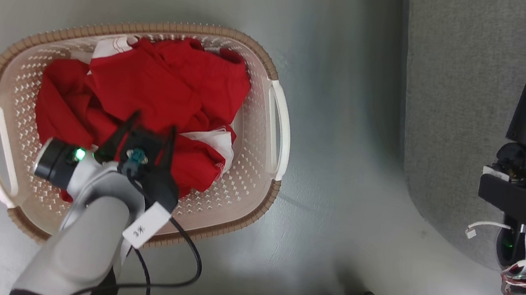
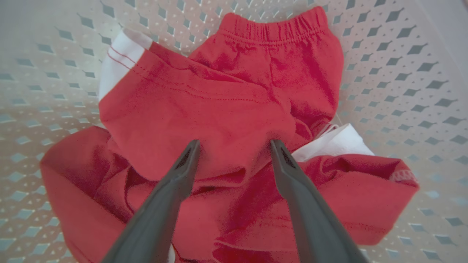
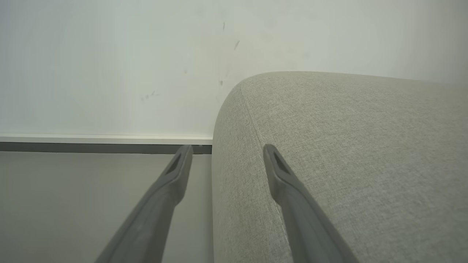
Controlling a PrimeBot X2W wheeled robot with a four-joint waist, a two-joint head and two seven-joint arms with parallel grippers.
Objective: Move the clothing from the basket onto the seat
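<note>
Reaching in for the first pickup. The left claw [image 1: 154,122] hangs open over the red clothing [image 1: 164,82], its tips at the top fold; whether they touch cannot be told. The clothing lies heaped in the basket [image 1: 120,28] on the floor [image 1: 338,127], left of the grey sofa [image 1: 456,92]. The right claw [image 3: 228,148], open and empty, hangs at the sofa's edge. The likely next move is to lower, close on a fold and lift clear.

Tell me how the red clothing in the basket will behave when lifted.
Likely floppy: the clothing lies creased and folded over itself in the basket, so it should sag and trail from a pinch. Probably light, being thin stitched fabric. The pieces overlap, so the open left gripper may drag up a second one.
</note>
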